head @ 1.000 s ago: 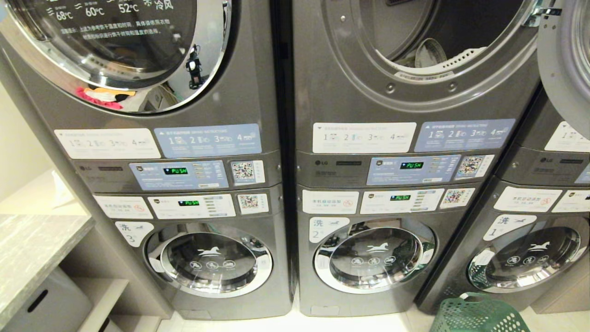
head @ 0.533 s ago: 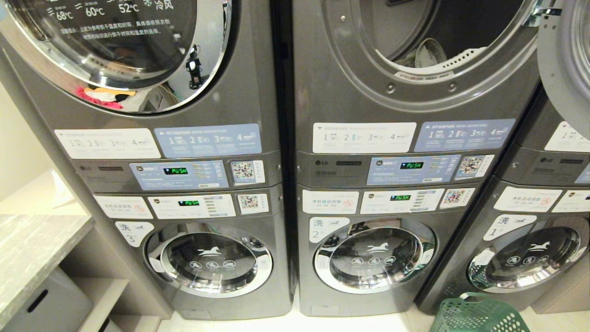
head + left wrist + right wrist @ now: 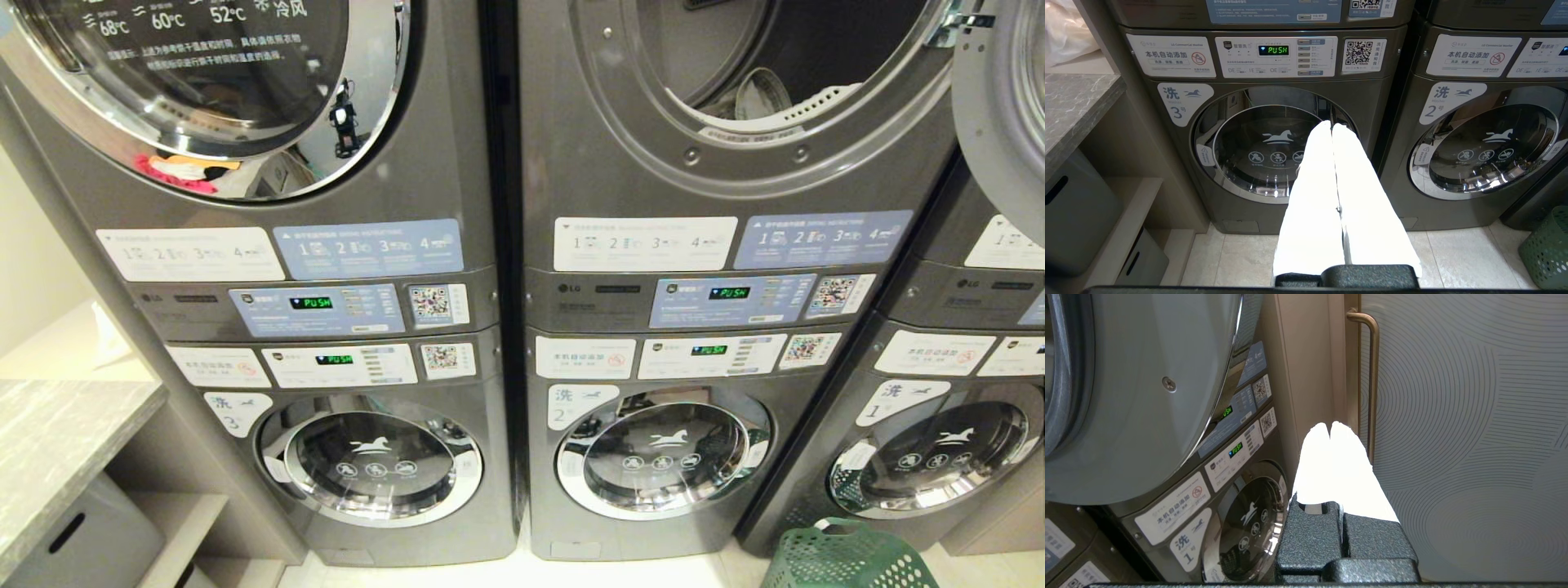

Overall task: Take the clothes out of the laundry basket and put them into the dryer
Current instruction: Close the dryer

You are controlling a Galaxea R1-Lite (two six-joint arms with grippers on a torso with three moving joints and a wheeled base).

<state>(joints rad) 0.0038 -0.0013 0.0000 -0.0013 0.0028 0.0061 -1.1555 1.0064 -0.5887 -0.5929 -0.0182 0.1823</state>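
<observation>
Nothing has shifted since a second ago: from the head, the green laundry basket (image 3: pixel 845 559) sits on the floor, bottom right, below the open dryer (image 3: pixel 735 90). Left gripper (image 3: pixel 1332 128) faces washer 3 (image 3: pixel 1274 151), fingers pressed together, empty. Right gripper (image 3: pixel 1329 426), likewise closed and empty, points toward a door handle (image 3: pixel 1370 375).

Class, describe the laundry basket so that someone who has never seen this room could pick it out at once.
Start at the row of grey stacked laundry machines. Go to the floor by the rightmost washer, the one marked 1. There stands the laundry basket, the only green thing down there, plastic, its walls pierced with round holes under a rolled rim.
</observation>
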